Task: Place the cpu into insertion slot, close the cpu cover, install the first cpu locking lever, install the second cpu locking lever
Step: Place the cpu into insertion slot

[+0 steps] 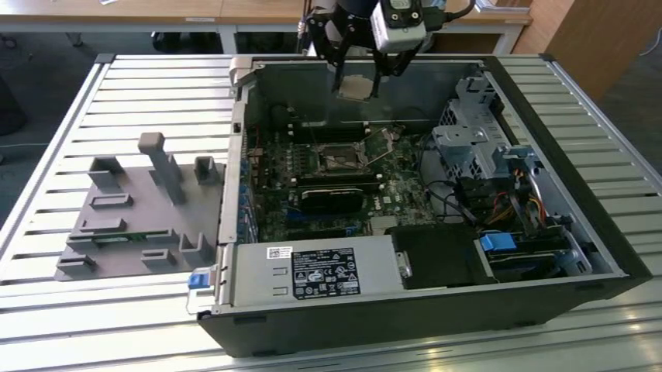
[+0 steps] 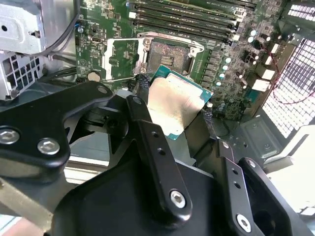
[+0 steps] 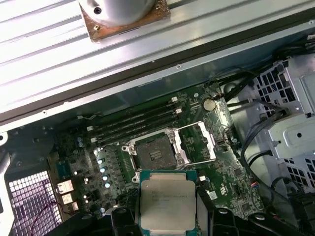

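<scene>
Silvery cpu pinched in the pincer, clear of the uncovered insertion slot in the black computer case

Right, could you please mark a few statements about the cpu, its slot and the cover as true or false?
1. The gripper holds the cpu. True.
2. The cpu sits in the insertion slot. False: the slot is empty; the cpu hangs above the motherboard.
3. The cpu cover is shut. False: it stands open beside the slot.
4. A grey fixture lies outside the computer case, at the exterior view's left. True.
</scene>
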